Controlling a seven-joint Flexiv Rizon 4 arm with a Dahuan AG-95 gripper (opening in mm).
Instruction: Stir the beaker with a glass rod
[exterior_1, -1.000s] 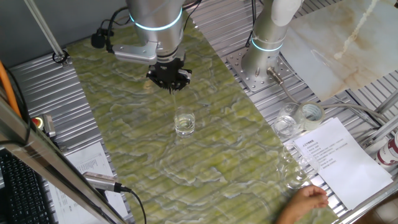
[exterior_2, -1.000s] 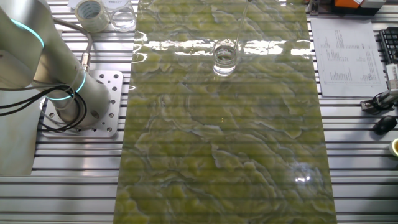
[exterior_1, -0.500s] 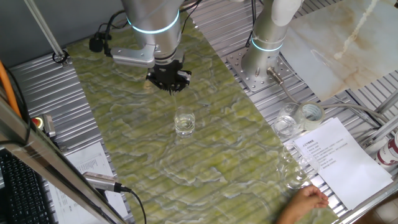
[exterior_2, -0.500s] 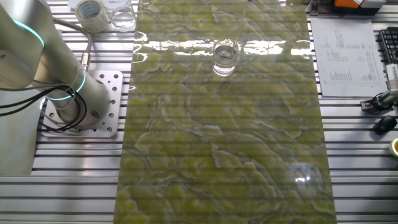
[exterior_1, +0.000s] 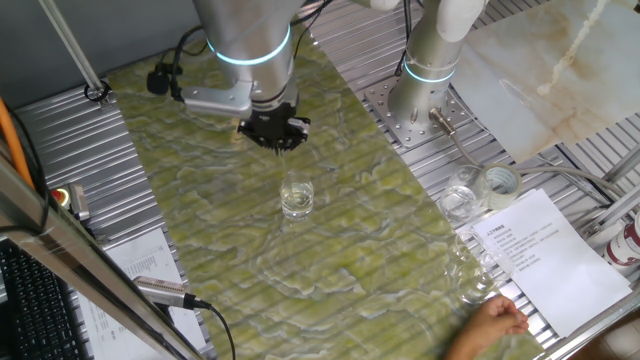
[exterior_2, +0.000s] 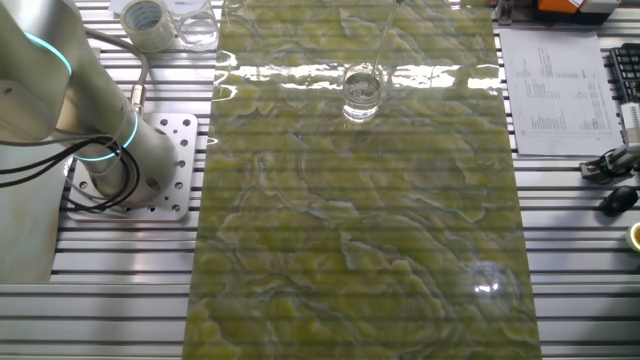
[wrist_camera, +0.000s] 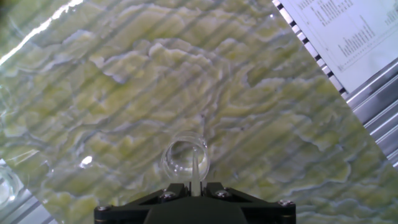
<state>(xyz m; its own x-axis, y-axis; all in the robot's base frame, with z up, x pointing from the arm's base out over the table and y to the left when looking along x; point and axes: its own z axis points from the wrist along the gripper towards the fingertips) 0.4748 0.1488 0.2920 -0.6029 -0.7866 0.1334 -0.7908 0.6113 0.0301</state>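
While beaker (exterior_1: 297, 196) alone mid-mat (exterior_1: 330, 250), glassware (exterior_1: 462, 200) far aside.

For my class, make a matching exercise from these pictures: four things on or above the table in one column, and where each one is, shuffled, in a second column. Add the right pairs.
Things
1. beaker
2. glass rod
3. tape roll
4. printed sheet

Places
A. on the metal slats beside other glass vessels, off the green mat
B. held in the hand, reaching down to the beaker
C. alone on the green mat, below the hand
D. flat at the table edge, near a person's fingers

Pairs: 1-C, 2-B, 3-A, 4-D
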